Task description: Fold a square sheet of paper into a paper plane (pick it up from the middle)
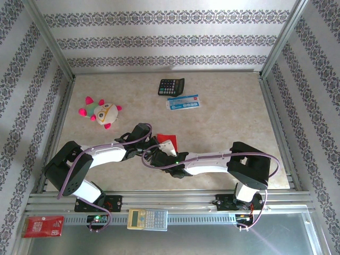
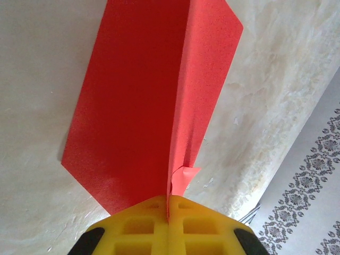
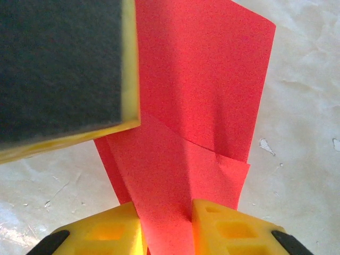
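Pinching one end of the crease in the square sheet of paper [image 2: 133, 95], the left gripper [image 2: 167, 212] has its 2 yellow fingers pressed together, with the red fold caught in the seam between them. From that grip the crease runs straight away from the fingers, so the sheet's long axis lies in line with the left wrist. 1 half slopes low toward the desk [image 2: 32, 79] on the left of the crease, and the other half stands up as a steep wall on the right. A small curled tab of paper sits just beside the fingertips.

The right gripper [image 3: 167, 226] straddles the same sheet. Its 2 fingers stand apart, and a ridge of red paper passes up through the gap. Whether the pads press on that ridge I cannot tell. A dark-padded finger [image 3: 64, 69], probably the left gripper's, crosses above the paper at the upper left of the right wrist view.

From above, the sheet is a small red patch between the 2 wrists, near the middle of the desk's near edge. It is well apart from the calculator [image 1: 171, 86] and the plush toy [image 1: 102, 111] farther back.

Judging by the folded-over flap beside the main crease, the sheet has more than one fold. Both arms are at the sheet, but the left has the firm hold, so the right looks free to work. Its move should probably follow the crease line, since pulling across it could buckle or tear the thin paper at the pinch.
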